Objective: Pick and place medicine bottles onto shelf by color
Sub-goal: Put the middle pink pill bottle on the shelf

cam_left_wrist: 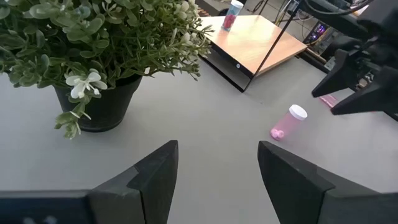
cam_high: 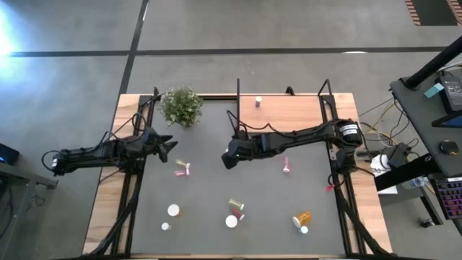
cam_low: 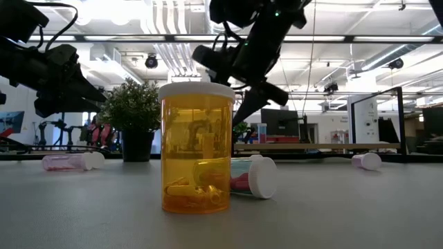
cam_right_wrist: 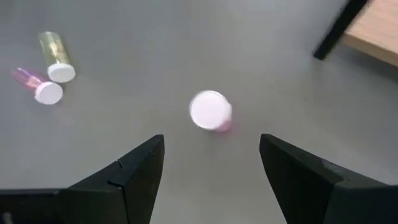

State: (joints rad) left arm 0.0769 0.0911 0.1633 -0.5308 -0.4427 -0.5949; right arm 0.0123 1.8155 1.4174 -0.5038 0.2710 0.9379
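Small medicine bottles lie scattered on the dark table: a pink and a yellow-green one side by side, a pink one, an orange one on its side, and an upright orange one. A pink bottle stands on the light wooden shelf at the far edge. My right gripper hovers open above mid-table over a white-capped pink bottle, which shows between its fingers without touching them. My left gripper is open at the left, by the plant, with nothing between its fingers.
A potted green plant stands at the far left, close to my left gripper. Thin black posts rise at the shelf's edges. White-capped bottles stand toward the near edge, and one lies on its side behind the upright orange bottle.
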